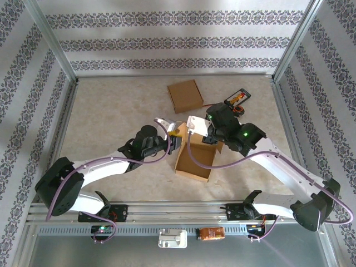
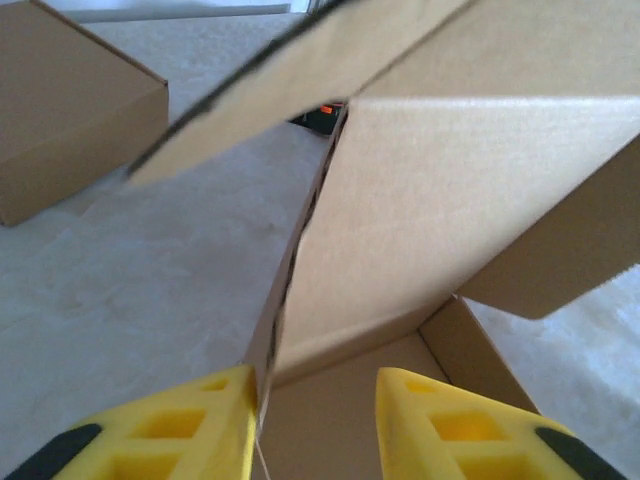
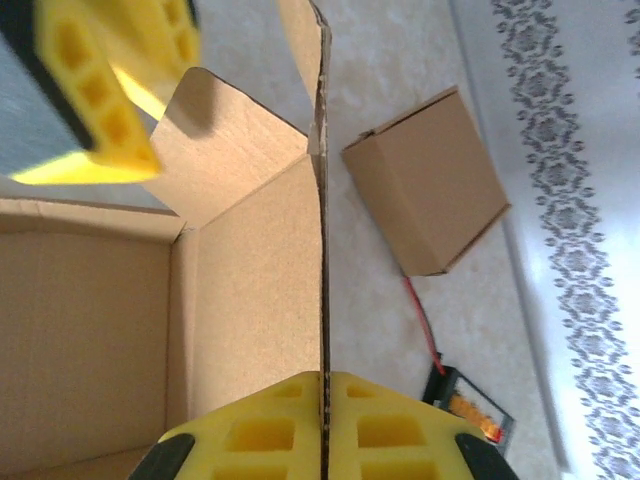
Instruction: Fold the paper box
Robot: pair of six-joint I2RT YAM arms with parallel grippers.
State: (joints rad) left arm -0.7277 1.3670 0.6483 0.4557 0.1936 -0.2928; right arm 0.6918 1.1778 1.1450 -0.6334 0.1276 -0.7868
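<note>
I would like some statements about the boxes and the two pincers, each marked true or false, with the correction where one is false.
1. The right pincer is closed on a wall of the open brown cardboard box. True.
2. The left pincer is clamped tight shut. False: its yellow fingers stand apart, with a box wall between them.
3. A second, closed brown cardboard box lies farther from the arms, apart from the open one. True.
4. The small black and orange device lies inside the open box. False: it lies on the table, to the right of the closed box.
</note>
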